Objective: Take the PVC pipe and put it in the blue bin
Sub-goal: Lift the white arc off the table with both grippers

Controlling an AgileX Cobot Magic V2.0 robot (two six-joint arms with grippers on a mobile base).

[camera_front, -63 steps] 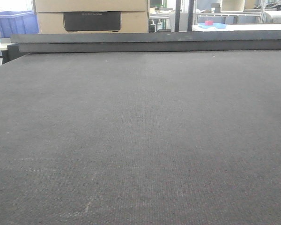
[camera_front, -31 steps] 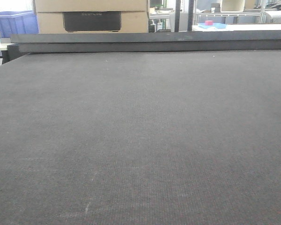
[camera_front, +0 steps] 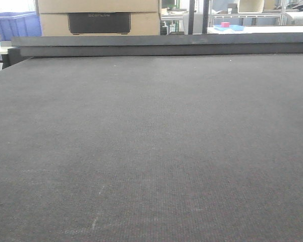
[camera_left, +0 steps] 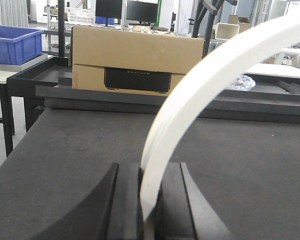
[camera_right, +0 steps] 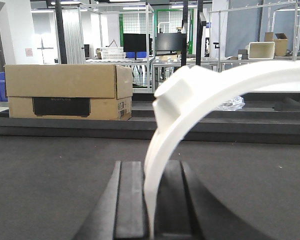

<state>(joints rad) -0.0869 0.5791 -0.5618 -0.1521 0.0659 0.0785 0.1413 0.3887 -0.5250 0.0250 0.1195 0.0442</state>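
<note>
Far left: blue bin [camera_left: 15, 44] sits off the worktop [camera_front: 151, 151] on a side stand beyond the back-left corner. Cardboard box [camera_left: 135, 55] is right of it, behind the raised back edge. The front view shows only bare dark mat, with no arm in it.

PVC pipe: not in view in any camera, so I can't place it relative to either pincer. It isn't between the jaws, and it isn't on the mat ahead of the wrist cameras.

Left pincer [camera_left: 149, 171]: dark jaws stand close together, with a white curved strip [camera_left: 190, 100] rising out of the gap and arcing up to the right (not the pipe, don't label it as such). I can't tell whether the jaws are pressing on it or it just runs through.

Right pincer [camera_right: 151, 170]: same picture, narrow jaws with a second white curved strip [camera_right: 230, 85] that carries a blocky lug [camera_right: 177, 87]. Again I can't tell if it is clenched.

My read is that the step in hand is finding and reaching the pipe; no grasp is started. To do it well:
- I'd get the pipe in a wrist view before committing.
- I'd spread the jaws wide before descending.
- I'd close across the round body near its middle so it can't roll or squirt out.
- I'd probably use the left arm, since the bin is on that side.
- I'd lift clear of the back ledge before carrying over.
</note>
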